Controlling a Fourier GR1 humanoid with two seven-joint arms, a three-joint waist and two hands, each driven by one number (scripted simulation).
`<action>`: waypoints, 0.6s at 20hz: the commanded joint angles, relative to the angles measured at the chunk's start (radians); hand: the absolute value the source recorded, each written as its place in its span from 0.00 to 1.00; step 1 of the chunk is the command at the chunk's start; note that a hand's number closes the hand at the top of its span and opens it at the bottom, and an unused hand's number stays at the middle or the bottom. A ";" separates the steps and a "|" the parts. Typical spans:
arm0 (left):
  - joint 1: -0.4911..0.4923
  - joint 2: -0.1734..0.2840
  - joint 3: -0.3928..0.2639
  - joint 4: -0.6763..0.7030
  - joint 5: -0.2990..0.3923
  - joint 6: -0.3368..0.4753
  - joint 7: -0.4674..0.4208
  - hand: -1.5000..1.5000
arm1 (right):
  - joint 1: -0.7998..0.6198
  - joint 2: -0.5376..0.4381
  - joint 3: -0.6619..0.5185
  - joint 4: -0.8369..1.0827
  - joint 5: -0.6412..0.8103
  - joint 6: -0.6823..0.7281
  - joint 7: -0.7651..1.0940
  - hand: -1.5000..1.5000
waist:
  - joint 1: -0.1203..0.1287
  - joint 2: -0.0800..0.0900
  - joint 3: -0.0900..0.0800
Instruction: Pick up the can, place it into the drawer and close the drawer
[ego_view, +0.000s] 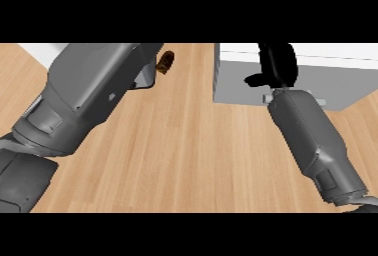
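No can shows plainly. A small brown object (166, 62) lies on the wooden counter (184, 150) just right of my left forearm (81, 100); I cannot tell what it is. The drawer unit (347, 85), white on top with a grey front, stands at the upper right, and its front looks flush with the box. My right hand (277, 62) lies against that front and over the white top, fingers stretched upward and thumb out to the left, with nothing visible in it. Only a dark sliver of my left hand (153, 51) shows past the forearm.
A white surface (40, 50) shows at the upper left corner behind my left forearm. My right forearm (314, 145) crosses the right side of the counter and hides most of the drawer handle (322, 102).
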 joint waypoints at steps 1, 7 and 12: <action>0.020 0.051 -0.008 -0.050 -0.010 -0.029 0.052 0.00 | -0.104 -0.022 -0.045 0.137 0.000 -0.061 -0.032 0.00 | 0.012 0.006 0.001; 0.083 0.072 -0.023 -0.139 -0.021 -0.031 0.066 0.00 | -0.227 -0.035 -0.075 0.230 0.008 -0.081 -0.020 0.00 | 0.044 0.013 0.001; 0.155 0.098 -0.026 -0.224 -0.016 -0.046 0.084 0.00 | -0.282 -0.039 -0.095 0.279 -0.002 -0.068 -0.031 0.00 | 0.053 0.010 0.000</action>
